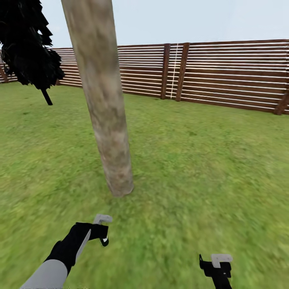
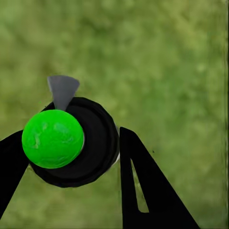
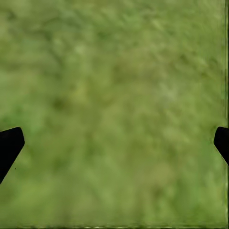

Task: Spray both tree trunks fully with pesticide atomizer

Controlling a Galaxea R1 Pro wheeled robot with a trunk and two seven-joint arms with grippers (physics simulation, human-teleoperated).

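Gripping the pesticide atomizer (image 2: 71, 143) between its fingers, the left gripper (image 1: 102, 235) is held over the lawn (image 1: 200, 168) near the tree trunk (image 1: 105, 104). The right gripper (image 3: 114, 143) is spread wide, nothing held, farther from that trunk.

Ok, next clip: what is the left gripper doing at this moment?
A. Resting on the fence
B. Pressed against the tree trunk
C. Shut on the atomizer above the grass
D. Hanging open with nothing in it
C: in the left wrist view the left gripper has its fingers closed around the atomizer, with lawn beneath it.
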